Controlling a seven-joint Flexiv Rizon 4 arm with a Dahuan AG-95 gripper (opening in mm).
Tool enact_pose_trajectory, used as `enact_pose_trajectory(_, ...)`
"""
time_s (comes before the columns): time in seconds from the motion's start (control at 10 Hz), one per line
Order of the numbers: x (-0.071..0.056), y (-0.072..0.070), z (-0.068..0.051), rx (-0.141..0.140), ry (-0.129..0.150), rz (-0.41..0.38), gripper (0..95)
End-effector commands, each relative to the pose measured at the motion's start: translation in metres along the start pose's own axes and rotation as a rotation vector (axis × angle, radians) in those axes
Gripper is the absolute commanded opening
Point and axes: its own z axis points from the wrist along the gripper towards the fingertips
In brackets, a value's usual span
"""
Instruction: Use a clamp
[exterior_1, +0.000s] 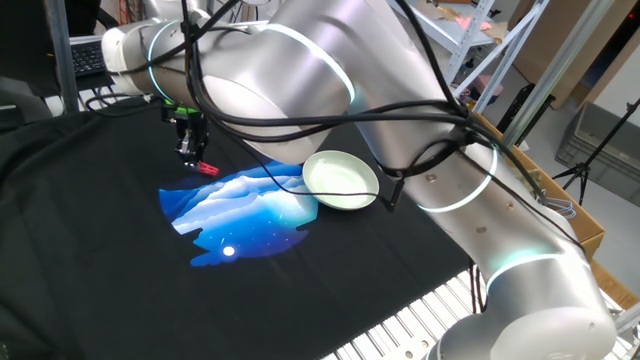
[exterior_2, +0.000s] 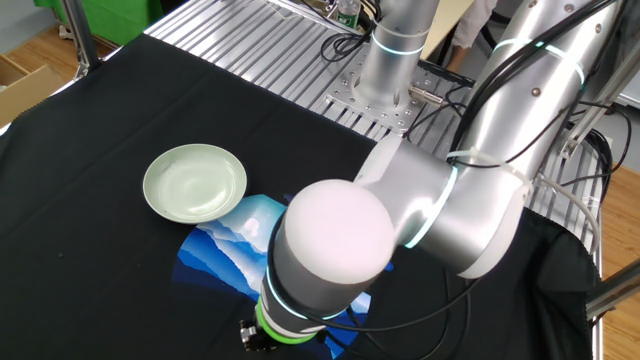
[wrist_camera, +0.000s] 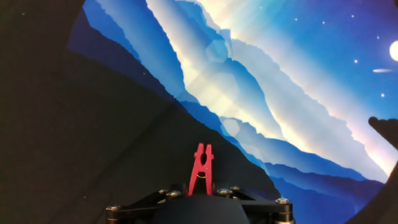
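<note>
Black cloth w/ a blue mountain-and-night-sky print (exterior_1: 245, 215) covers the table; the small bright red plastic clamp (wrist_camera: 201, 169) sits at the print's left edge, between the nearly closed fingers of the black two-finger gripper (exterior_1: 197, 160), apparently held by its tail end. Prob. light, stiff, springy, slippery — squeeze the tail end to open it. Pale green round plate (exterior_1: 340, 179) lies well to the right, w/ open cloth near and left.

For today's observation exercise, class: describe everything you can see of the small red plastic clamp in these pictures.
The small red plastic clamp is bright red and shaped like a clothespin, with two slim arms that meet at a narrow tip and a slot between them. It looks like smooth, hard plastic. In the hand view it points away from the camera, its rear end between the tool's fingers, which appear closed on it. In one fixed view it shows just under the tool, low over the black cloth at the edge of the blue mountain print.
</note>
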Motion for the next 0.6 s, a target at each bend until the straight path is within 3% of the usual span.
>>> enact_pose_trajectory(0.1,-0.0003,0.0005,0.0004,-0.014,-0.009,-0.001,19.0)
enact_pose_trajectory(0.3,-0.0003,0.0006,-0.0005,0.008,0.007,-0.024,19.0)
enact_pose_trajectory(0.4,-0.0003,0.0007,-0.0015,0.026,0.023,-0.052,0.0)
enact_pose_trajectory(0.6,-0.0003,0.0007,-0.0022,0.038,0.034,-0.101,0.0)
